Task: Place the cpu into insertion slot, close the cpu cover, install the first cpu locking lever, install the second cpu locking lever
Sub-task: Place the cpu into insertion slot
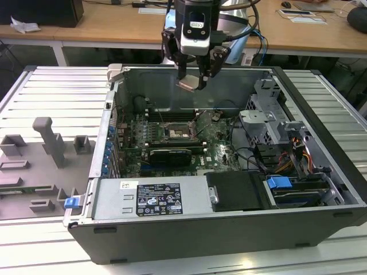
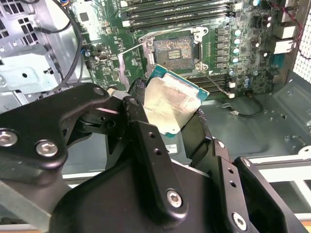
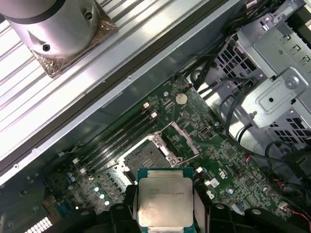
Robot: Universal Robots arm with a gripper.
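Ribbed metal bench (image 1: 51, 91) | black claw (image 1: 193, 79) clamps flat square silvery cpu (image 3: 164, 203)

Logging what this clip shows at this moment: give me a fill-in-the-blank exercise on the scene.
1. The cpu is clamped in the ___.
2. The insertion slot is ___.
3. The cpu hangs ___ the motherboard, not touching it.
Missing: gripper; empty; above.
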